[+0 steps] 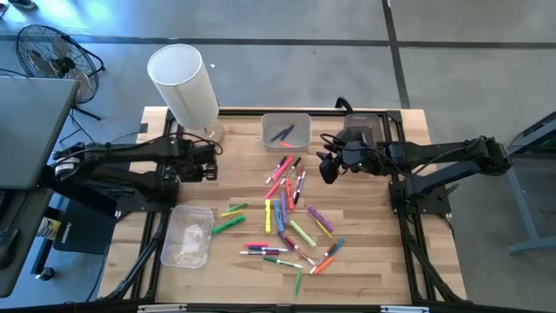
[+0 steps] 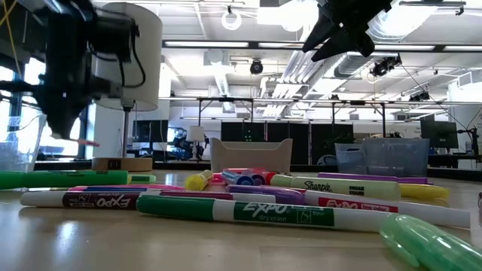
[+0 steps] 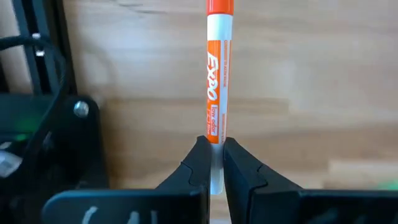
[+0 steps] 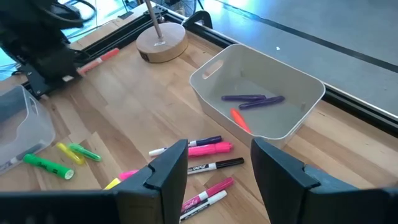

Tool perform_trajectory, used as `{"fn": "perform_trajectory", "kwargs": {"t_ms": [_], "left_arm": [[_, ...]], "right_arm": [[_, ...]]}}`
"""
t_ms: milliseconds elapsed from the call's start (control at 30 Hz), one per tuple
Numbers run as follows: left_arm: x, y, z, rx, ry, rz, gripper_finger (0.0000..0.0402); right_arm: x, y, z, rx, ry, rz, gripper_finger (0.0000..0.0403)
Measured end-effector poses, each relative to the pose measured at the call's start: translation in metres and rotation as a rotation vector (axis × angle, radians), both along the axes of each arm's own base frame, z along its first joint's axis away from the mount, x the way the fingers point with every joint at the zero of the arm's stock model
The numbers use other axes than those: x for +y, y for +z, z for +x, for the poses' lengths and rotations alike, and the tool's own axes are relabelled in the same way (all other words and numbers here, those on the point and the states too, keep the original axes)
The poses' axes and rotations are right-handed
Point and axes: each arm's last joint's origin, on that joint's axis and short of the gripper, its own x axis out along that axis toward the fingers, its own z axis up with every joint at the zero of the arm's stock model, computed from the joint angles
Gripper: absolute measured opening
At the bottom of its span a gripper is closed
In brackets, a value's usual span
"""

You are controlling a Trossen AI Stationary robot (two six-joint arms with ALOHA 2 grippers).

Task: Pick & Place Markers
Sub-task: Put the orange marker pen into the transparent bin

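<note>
Wooden tabletop (image 1: 365, 261) carries most markers (image 1: 287, 217) loose, few lie in the bin (image 1: 286, 130); left claw (image 3: 211, 163) grips an orange marker (image 3: 217, 81), right claw (image 4: 217, 171) hangs open.

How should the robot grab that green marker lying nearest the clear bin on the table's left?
Mid-barrel, from straight above, fingers across its narrow width. The green marker lies flat on the table, apart from the pile, with room along both long sides. The open right gripper is free; the left gripper holds an orange marker.
</note>
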Motion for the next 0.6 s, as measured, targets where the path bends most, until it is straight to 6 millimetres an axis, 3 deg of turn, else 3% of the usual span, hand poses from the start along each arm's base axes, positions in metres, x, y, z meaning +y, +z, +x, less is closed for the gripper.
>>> {"fn": "perform_trajectory", "kwargs": {"t_ms": [300,600], "left_arm": [[-0.061,0.048,0.015,-0.126,-0.159,0.022,0.0013],[-0.153,0.041,-0.005,-0.172,-0.164,-0.058,0.0013]], "right_arm": [[0.0,0.0,0.0,0.0,0.002,0.001,0.0165],[0.0,0.0,0.0,0.004,0.006,-0.004,0.0165]]}}
